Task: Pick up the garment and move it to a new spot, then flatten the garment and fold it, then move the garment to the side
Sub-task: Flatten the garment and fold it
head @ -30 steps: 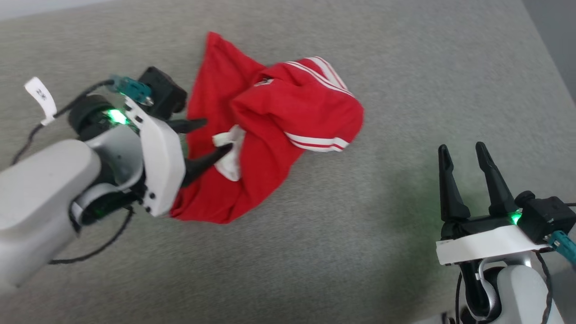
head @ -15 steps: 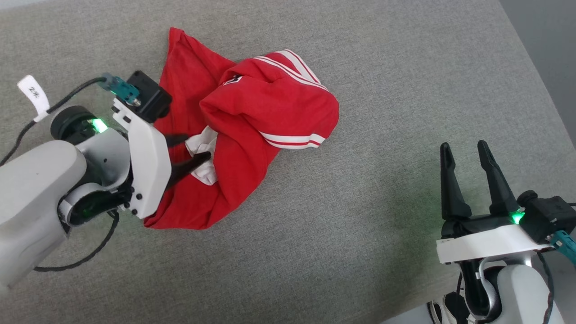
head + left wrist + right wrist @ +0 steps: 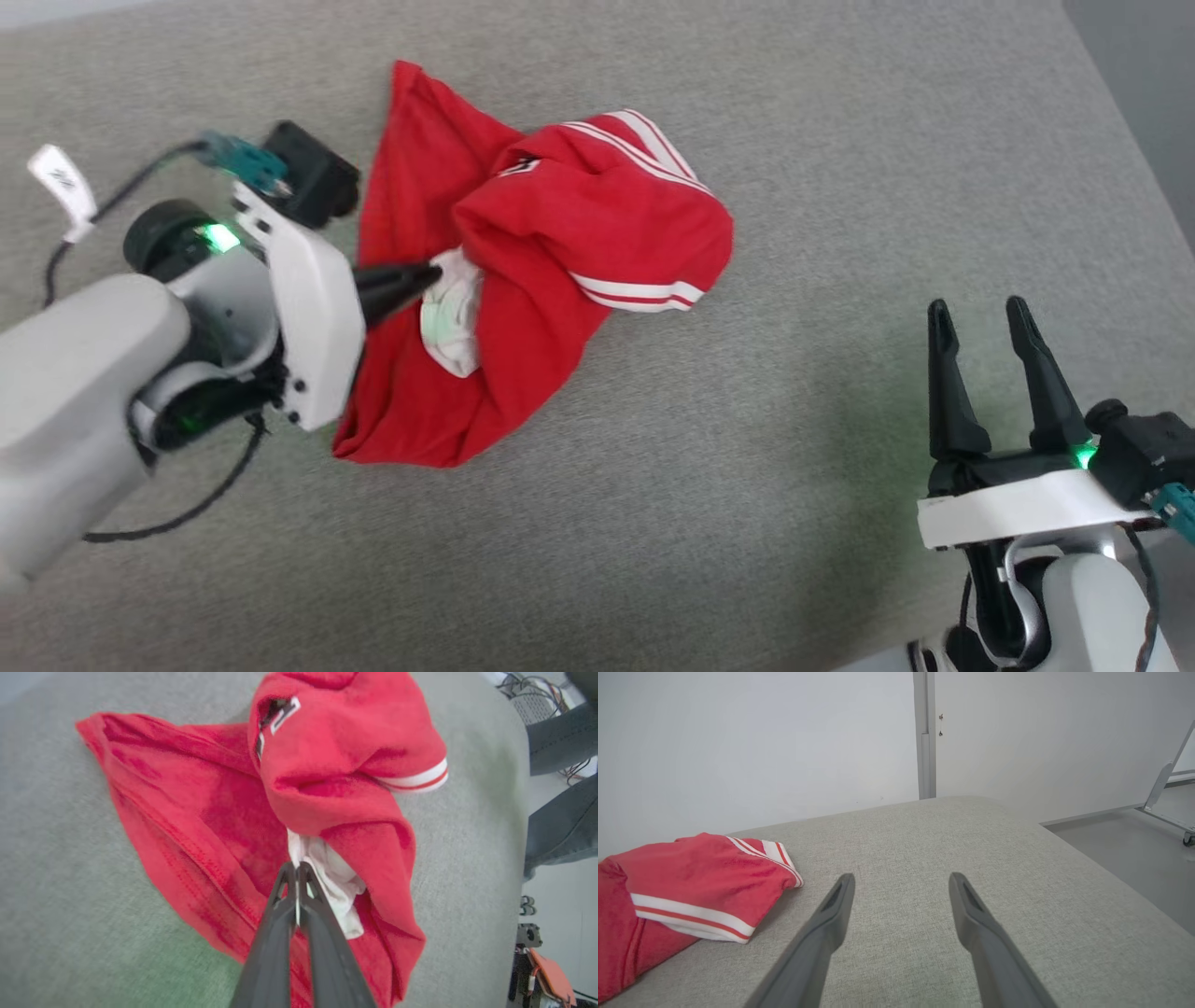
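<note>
step in hand, as judged: the pick-up, the first part of the task. the flattening, folding and setting aside are all waiting.

nearest the robot, the right fingers (image 3: pixel 945 392) are standing spread wide with nothing between them, hovering over bare grey worktop (image 3: pixel 747 485) and pointing away from the robot. the garment (image 3: pixel 597 233) is lying well apart from them, off to their left.

further out, the left fingers (image 3: pixel 401 280) are pressing together with no gap showing. they are reaching in from the garment's left side and pinching a bunched fold of the white sleeve (image 3: pixel 453 317). in the left wrist view the tips are biting into that white sleeve (image 3: pixel 334 877) just where it is emerging from under a red fold. whether a red layer is also being caught is not clear from either view.

the garment is resting crumpled on the worktop, not yet rising. its bulk is heaping beyond and to the right of the left fingers, a flat red panel is spreading away to the far side, and the striped trim (image 3: pixel 635 289) is facing the right fingers.

next move, as judged: the left arm needs a steady lift with the grip holding, high enough for the loose cloth to hang free before carrying it to a new spot. a thin sleeve pinch may slip under the garment's weight.
</note>
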You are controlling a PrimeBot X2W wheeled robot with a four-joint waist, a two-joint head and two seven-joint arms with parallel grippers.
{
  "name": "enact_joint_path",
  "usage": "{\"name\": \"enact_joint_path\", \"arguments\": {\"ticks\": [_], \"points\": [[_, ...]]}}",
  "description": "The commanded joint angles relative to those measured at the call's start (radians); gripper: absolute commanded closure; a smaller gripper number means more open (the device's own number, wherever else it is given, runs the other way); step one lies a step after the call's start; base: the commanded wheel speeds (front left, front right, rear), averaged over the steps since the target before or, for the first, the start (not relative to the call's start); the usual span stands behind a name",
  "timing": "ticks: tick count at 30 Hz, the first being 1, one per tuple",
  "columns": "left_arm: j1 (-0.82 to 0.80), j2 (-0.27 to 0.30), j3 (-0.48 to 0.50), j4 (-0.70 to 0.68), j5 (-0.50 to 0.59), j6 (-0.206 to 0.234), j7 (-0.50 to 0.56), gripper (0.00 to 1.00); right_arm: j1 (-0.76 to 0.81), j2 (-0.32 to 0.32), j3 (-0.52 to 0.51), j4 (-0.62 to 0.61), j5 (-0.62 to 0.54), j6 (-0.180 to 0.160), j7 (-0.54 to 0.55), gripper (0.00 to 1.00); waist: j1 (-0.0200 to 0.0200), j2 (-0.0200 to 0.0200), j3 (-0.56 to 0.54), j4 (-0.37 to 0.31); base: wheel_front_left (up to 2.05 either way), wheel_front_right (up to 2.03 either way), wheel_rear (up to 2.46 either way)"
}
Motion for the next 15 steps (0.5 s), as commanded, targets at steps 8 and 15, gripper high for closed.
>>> {"name": "enact_joint_path", "arguments": {"ticks": [8,15], "points": [[-0.001,0.157,0.001,0.045,-0.087,0.002,-0.064,1.0,0.006,0.0,-0.006,0.019,-0.035,-0.001,-0.002,0.0,-0.0001,0.0,-0.057,0.105,0.0,0.0,0.0],[0.036,0.287,0.001,0.244,-0.091,0.002,-0.11,1.0,-0.007,0.0,0.0,0.027,-0.051,-0.001,-0.002,0.0,-0.0001,0.0,-0.06,0.132,0.0,0.0,0.0]]}}
